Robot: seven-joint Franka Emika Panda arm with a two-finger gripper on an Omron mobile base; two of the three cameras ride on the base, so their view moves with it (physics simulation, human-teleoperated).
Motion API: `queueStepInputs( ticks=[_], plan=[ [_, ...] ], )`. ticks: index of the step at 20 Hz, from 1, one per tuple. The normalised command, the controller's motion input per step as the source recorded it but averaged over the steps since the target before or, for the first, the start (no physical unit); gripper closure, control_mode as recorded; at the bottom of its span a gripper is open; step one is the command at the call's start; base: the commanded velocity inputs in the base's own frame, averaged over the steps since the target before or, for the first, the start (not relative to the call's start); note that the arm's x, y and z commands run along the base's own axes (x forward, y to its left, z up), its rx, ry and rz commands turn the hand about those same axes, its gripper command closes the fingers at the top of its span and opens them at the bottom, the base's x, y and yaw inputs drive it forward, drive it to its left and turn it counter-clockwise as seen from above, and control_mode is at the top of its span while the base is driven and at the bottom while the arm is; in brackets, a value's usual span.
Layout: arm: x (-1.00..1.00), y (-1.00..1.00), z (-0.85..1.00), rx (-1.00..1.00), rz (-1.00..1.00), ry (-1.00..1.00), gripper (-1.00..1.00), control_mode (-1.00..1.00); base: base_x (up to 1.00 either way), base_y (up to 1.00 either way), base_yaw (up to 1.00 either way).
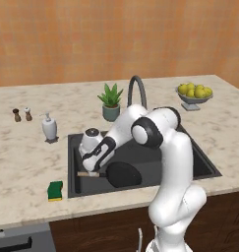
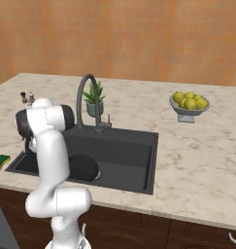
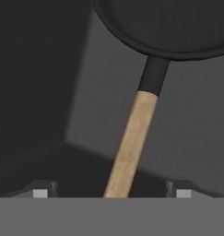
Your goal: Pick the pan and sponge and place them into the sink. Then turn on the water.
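Note:
The black pan [image 1: 123, 174] [image 2: 83, 168] lies on the floor of the dark grey sink [image 1: 202, 165] [image 2: 131, 155], at its left side. Its light wooden handle [image 3: 132, 138] points towards the basin's left wall. My gripper [image 1: 91, 171] [image 3: 111, 191] hangs low in the sink over the handle's end. It is open, with the fingertips [image 3: 39, 192] standing wide on either side of the handle and not touching it. The green and yellow sponge [image 1: 55, 190] [image 2: 0, 162] rests on the counter just left of the sink. No water is in view at the arched faucet [image 1: 136, 88] [image 2: 85, 97].
A white soap dispenser [image 1: 49, 128] and two small shakers [image 1: 21, 114] stand left of the sink. A potted plant [image 1: 111, 102] [image 2: 94, 99] sits behind it beside the faucet. A bowl of lemons [image 1: 194, 94] [image 2: 189, 104] is at the back right.

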Motion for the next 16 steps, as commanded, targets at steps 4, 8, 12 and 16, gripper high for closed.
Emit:
queueStepInputs(
  ticks=[4,8,12,16],
  plan=[
    [-0.09,-0.29,0.99,0.00,0.03,0.00,-1.00,-1.00,0.00,0.00,0.00],
    [-0.69,-0.31,1.00,0.01,0.14,0.00,-1.00,-1.00,0.00,0.00,0.00],
    [-0.91,-0.07,0.91,0.00,0.24,0.00,-1.00,-1.00,0.00,0.00,0.00],
    [-0.61,0.09,0.76,0.00,0.38,0.01,-1.00,-1.00,0.00,0.00,0.00]
  ],
)
